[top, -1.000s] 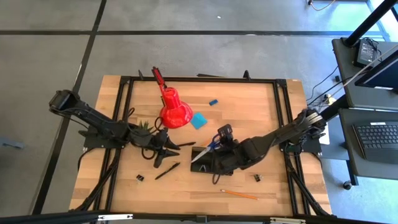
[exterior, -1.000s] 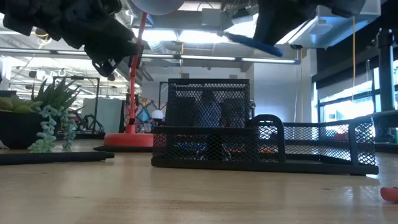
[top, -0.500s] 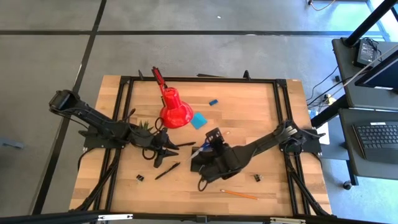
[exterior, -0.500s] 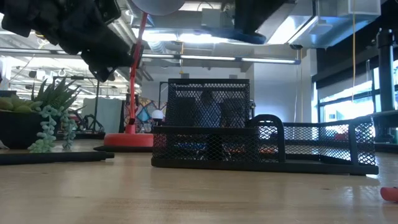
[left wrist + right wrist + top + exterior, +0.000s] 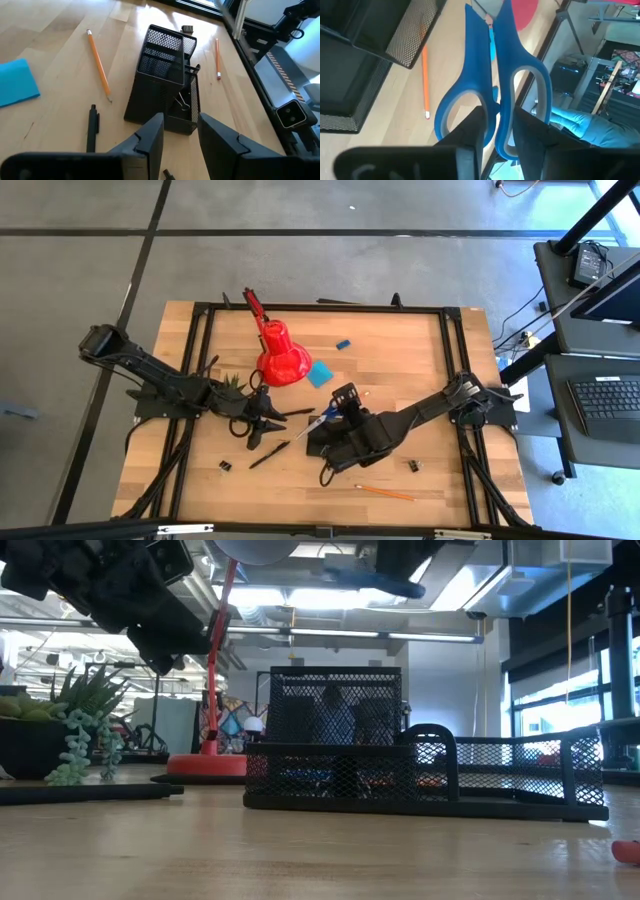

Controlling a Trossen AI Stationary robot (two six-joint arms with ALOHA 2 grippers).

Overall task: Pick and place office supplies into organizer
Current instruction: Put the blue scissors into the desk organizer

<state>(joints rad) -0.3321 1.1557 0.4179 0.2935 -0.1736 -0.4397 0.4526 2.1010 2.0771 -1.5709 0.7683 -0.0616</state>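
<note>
Since a second ago the right gripper (image 5: 322, 420) has swung leftward over the organizer (image 5: 167, 77), clamped on the scissors (image 5: 492, 85) by their handles (blades seemingly angled for the tall compartment). Left gripper (image 5: 262, 420) hovers nearby, open, empty.

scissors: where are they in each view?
High: scissors at table centre, in the right gripper, just left of the organizer.
Low: top centre, blue handle above the organizer.
Left wrist: not in it.
Right wrist: fill the centre, held between the jaws.
Shared landmark: the organizer, also at the right wrist view's edge.
</note>
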